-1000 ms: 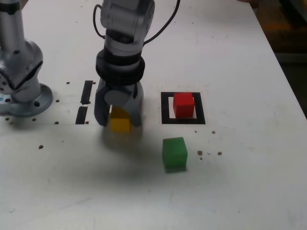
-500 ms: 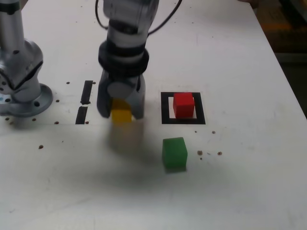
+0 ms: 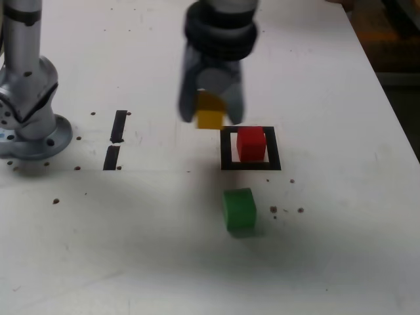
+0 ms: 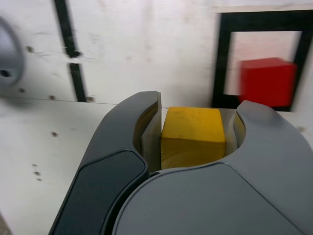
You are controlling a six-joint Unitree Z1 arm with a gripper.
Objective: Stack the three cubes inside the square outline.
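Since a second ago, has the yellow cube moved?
Yes. Held in the gripper, the yellow cube has lifted off the table and shifted toward the exterior view's right, from beside the black strips to near the square outline.

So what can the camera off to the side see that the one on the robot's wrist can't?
Only the exterior view shows the green cube lying outside the square outline, a second arm's grey base at that view's left, and how high the gripper hangs above the table. Only the wrist view shows up close the yellow cube clamped between the two jaws. Both show the yellow cube, the red cube inside the outline, and the two short black strips.
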